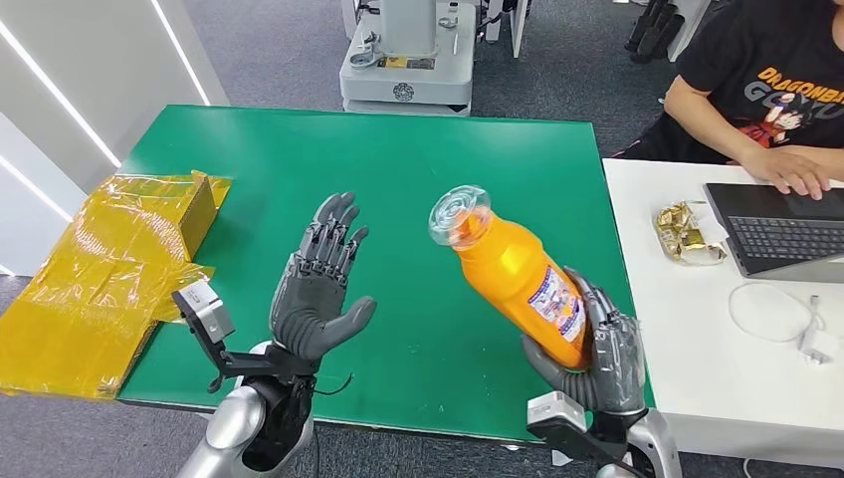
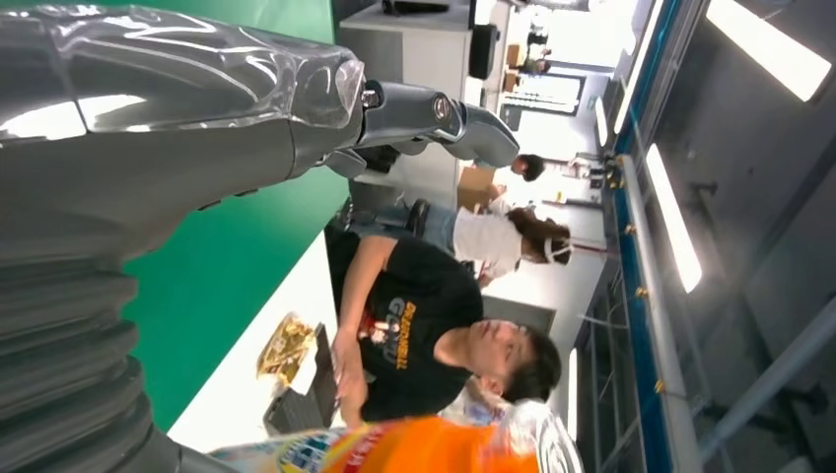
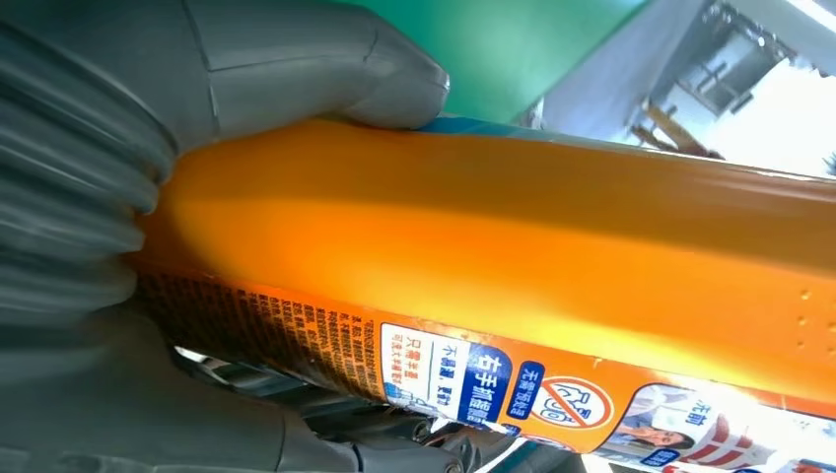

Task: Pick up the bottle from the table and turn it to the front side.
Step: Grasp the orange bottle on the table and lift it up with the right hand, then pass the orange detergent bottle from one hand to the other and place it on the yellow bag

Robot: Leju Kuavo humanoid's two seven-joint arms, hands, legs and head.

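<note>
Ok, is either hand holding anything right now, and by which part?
The right hand grips the orange bottle around its lower body, cap end tilted up and away. The left hand holds nothing, fingers apart.

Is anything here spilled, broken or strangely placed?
Nothing spilled or broken. The bottle is tilted in the right hand, cap toward the left hand, which is expected mid-turn. Crumpled yellow wrap hangs over the table edge.

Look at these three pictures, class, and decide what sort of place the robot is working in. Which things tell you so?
Probably an office or robotics lab. A person works at a laptop on a white desk, beside the green table; the left wrist view shows ceiling strip lights and more people at desks.
</note>
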